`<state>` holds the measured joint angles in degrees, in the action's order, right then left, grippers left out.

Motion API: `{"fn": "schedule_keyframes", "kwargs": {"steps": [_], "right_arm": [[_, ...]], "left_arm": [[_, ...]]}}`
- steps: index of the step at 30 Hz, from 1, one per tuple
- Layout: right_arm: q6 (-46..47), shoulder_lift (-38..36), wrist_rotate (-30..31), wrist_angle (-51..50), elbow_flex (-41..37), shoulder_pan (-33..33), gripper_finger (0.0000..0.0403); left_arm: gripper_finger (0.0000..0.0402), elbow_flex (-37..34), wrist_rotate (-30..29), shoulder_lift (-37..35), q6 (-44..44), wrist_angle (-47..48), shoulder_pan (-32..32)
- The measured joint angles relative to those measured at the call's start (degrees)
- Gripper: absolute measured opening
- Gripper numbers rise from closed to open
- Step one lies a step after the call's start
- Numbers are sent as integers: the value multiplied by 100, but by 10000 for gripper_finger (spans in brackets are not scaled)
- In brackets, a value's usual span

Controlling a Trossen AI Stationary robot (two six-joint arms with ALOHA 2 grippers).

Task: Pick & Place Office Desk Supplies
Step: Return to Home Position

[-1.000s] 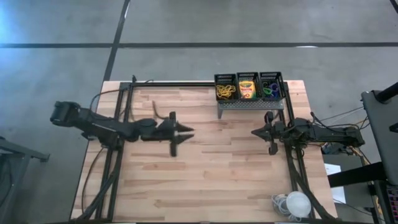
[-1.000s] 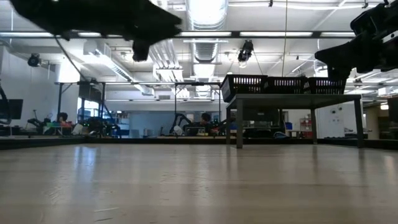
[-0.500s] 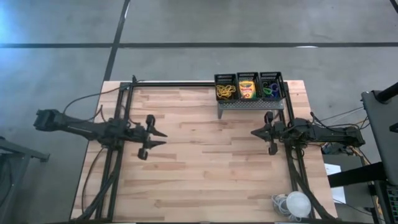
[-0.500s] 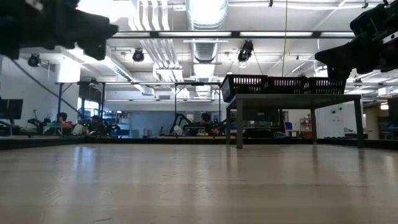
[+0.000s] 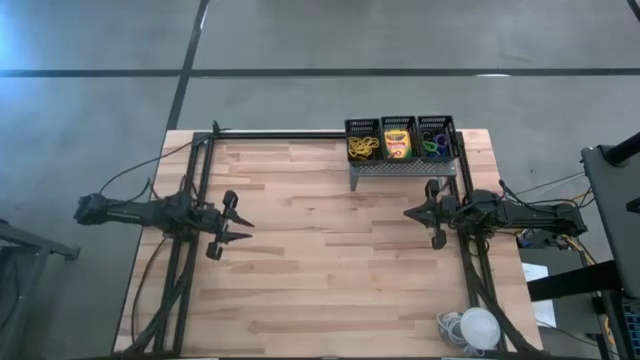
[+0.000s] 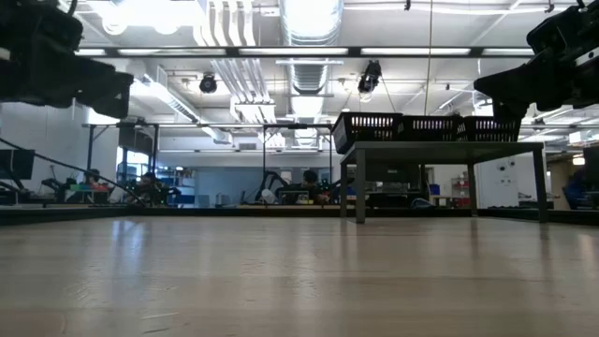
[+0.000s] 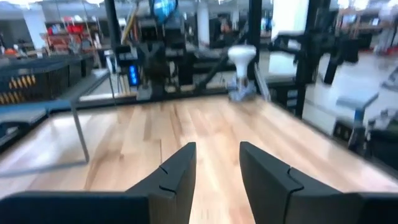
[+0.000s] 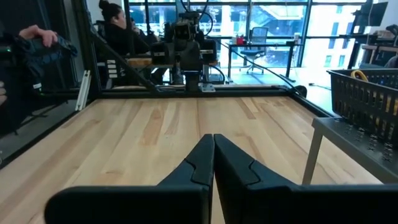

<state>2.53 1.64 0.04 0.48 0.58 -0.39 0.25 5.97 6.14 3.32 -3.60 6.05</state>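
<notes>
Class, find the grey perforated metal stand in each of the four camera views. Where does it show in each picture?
High view: the stand sits in the upper part, right of centre.
Low view: the stand is right of centre, looking like a small table.
Left wrist view: the stand is at the left side.
Right wrist view: the stand is at the right edge.
Shared landmark: the black mesh bins on top of it.

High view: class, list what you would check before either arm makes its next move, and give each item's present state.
1. Left gripper open and empty: ok.
2. Right gripper shut, holding nothing: ok.
3. Rubber bands inside the left bin: ok.
4. Crayon box inside the middle bin: ok.
5. Rings inside the right bin: ok.
6. Both grippers apart from the stand: ok.
</notes>
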Motion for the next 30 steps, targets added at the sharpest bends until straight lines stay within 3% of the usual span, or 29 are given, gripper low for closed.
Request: {"fn": "schedule_keyframes", "kwargs": {"steps": [9, 22, 24, 28, 30], "right_arm": [[17, 1, -1, 0, 0, 1, 9], [6, 1, 1, -1, -2, 1, 9], [28, 1, 0, 1, -2, 0, 9], [2, 1, 1, -1, -2, 1, 8], [12, 1, 1, -1, -2, -1, 9]], "left_arm": [[126, -2, -487, -618, 123, 243, -45], [121, -7, -554, -615, 79, 249, -91], [105, -7, -555, -615, 82, 253, -91], [25, -7, -583, -615, 97, 259, -93], [9, -7, -603, -615, 77, 263, -97]]}}
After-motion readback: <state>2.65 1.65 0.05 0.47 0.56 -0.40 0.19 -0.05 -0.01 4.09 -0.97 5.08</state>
